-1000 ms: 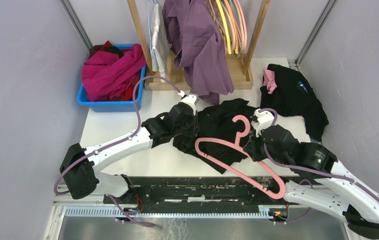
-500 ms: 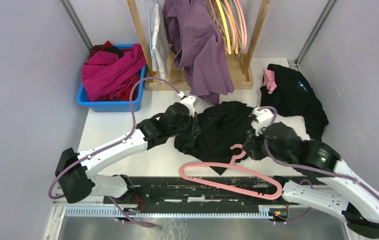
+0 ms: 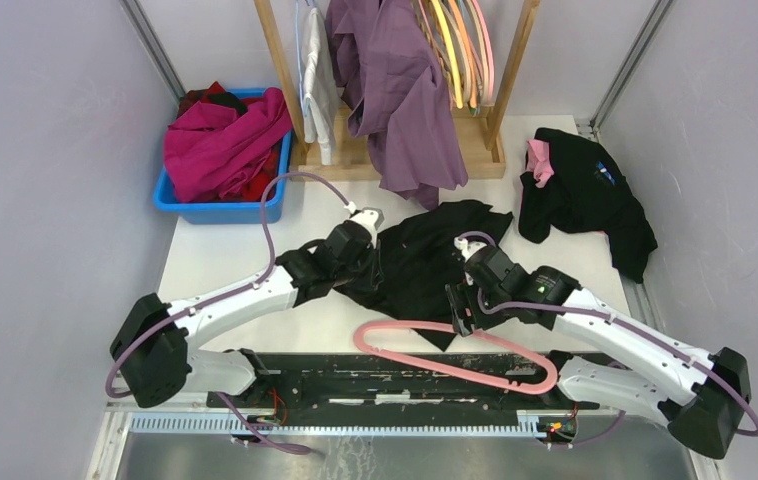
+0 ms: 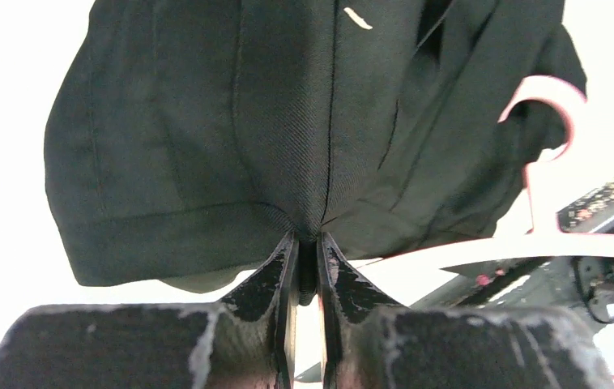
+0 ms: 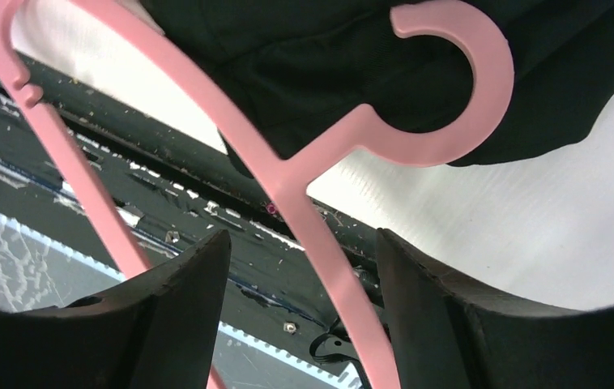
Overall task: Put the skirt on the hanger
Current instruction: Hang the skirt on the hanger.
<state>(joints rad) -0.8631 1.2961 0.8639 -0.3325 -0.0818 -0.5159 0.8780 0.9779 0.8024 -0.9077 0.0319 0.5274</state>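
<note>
Black cloth is all that the skirt (image 3: 425, 255) offers: it lies crumpled about the middle of the tabletop (image 3: 235, 270), toward the near edge. No part of it is draped over or threaded through the pink hanger (image 5: 324, 243), so the task is judged to be at an early stage. The hanger lies across the near edge, with its hook against the skirt's near hem.

A fold of the skirt is pinched between the nearly closed fingers of the left gripper (image 4: 307, 243). The fingers of the right gripper (image 3: 460, 315) are spread wide, and one arm of the hanger passes between them ungripped. Finding the waistband and fitting it to the hanger is all left to do.

The left gripper's fingertips are covered by its wrist in the top view. No waistband can be made out among the folds. The hanger's far shoulder is cut off in the right wrist view, and it cannot be told whether the hanger rests on the surface or on a finger.
</note>
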